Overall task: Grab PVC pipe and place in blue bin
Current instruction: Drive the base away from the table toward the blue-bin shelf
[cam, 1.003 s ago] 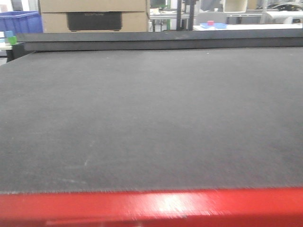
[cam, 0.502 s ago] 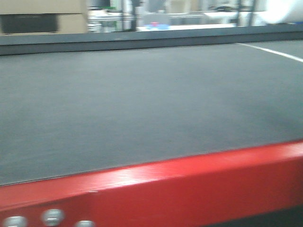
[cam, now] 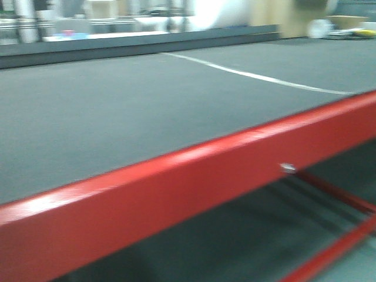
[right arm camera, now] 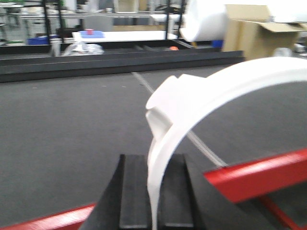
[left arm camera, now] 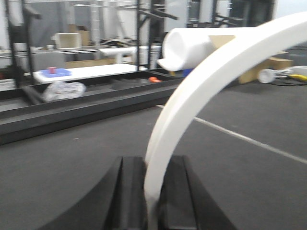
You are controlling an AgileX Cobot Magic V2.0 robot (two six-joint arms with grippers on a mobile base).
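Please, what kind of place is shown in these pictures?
Probably a workshop or lab hall: a large dark work table on a red frame, metal racks behind, a cardboard box, a big white roll.

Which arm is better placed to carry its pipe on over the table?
Left, tentatively. The left gripper, shut on the left pipe, has only mat ahead; the right gripper, shut on the right pipe, has the red edge ahead, so it sits further back. The bin is not clearly in view.
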